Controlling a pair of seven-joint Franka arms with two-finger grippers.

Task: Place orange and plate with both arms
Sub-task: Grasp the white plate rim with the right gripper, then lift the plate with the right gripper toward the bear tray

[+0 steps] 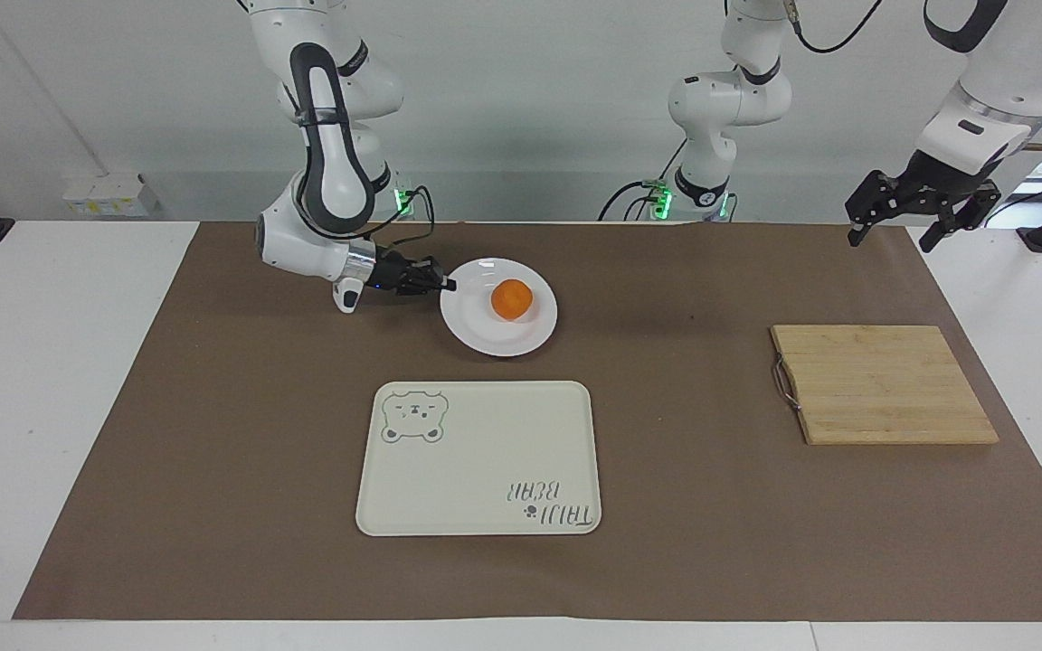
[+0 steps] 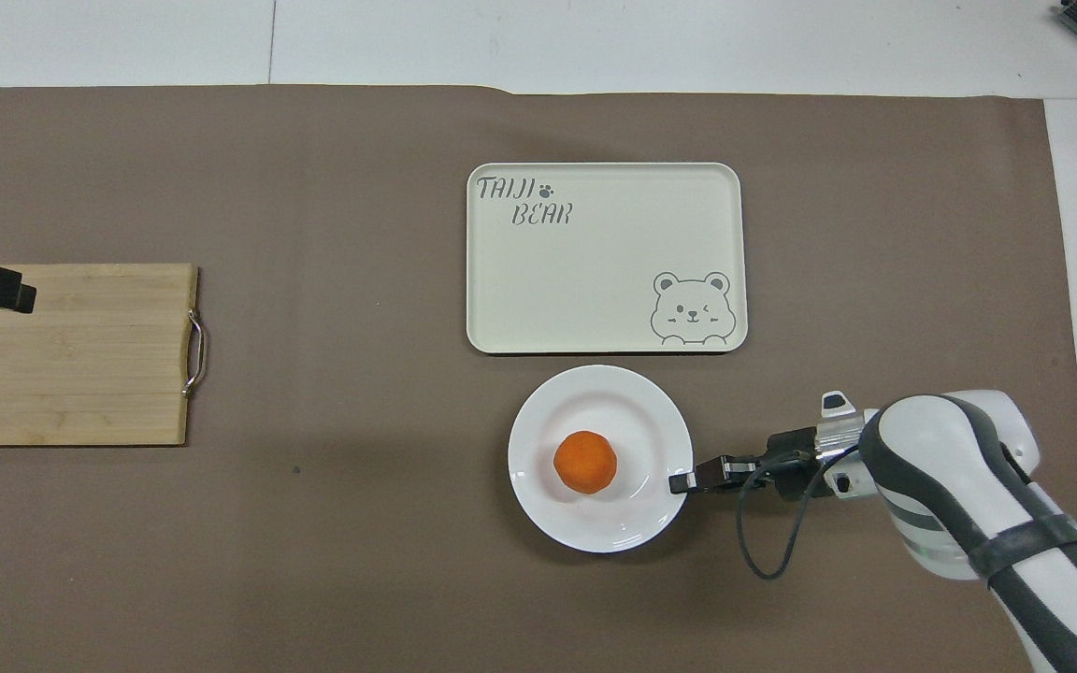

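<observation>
While pinched shut on the rim of the plate, right tool sits low at the edge toward the right arm's end of the counter, holding it there. Carries the orange near its middle. Lies just beside the cream tray with the bear drawing, nearer to the robots than the tray, just above the brown mat. Lifted, not resting on the mat. Well apart, toward the left arm's end: wooden cutting board with a metal handle. Left tool, raised over the cutting board, waits with fingers spread wide, holding nothing.
</observation>
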